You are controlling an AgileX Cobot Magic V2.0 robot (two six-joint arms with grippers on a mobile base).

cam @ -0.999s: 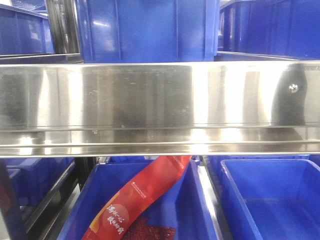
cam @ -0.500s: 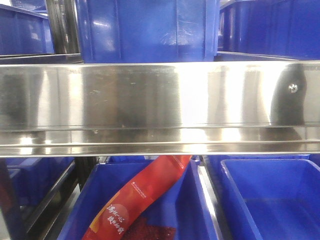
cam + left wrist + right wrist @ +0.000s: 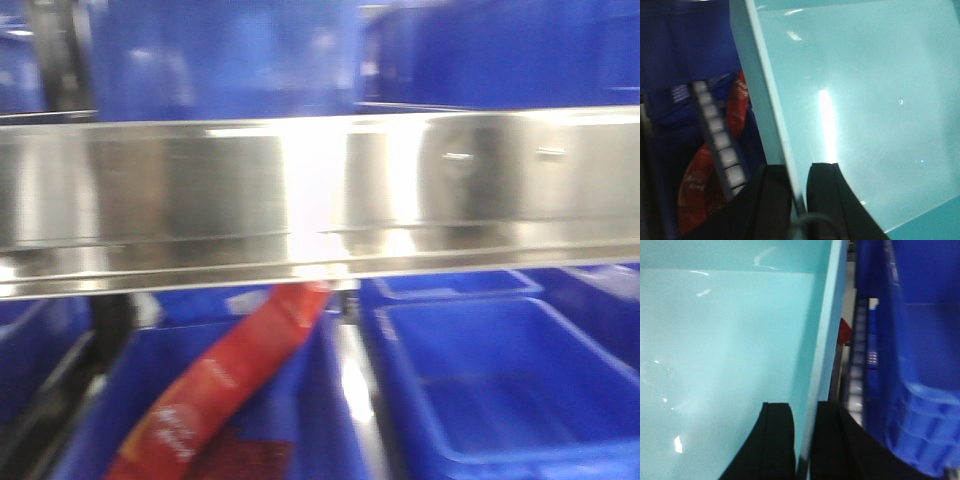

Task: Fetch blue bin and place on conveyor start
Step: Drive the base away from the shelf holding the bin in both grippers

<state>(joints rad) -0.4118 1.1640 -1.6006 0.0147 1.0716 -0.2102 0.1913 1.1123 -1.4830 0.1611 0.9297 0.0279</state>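
Observation:
The blue bin is a light turquoise tub. In the left wrist view its inside (image 3: 865, 100) fills the right of the frame and its left rim runs down between the black fingers. My left gripper (image 3: 799, 172) is shut on that rim, one finger inside and one outside. In the right wrist view the tub (image 3: 725, 340) fills the left, and my right gripper (image 3: 805, 412) is shut on its right rim the same way. The tub and both grippers are out of the front view. The conveyor start is not in view.
A shiny steel shelf rail (image 3: 320, 190) crosses the blurred front view. Dark blue ribbed bins stand above and below it (image 3: 480, 380); the lower left one holds a red packet (image 3: 220, 390). A dark blue bin (image 3: 910, 365) and white rollers (image 3: 720, 145) flank the tub.
The front view has shifted: the shelf, bins and red packet have slid left in the picture and the image is now motion-blurred.

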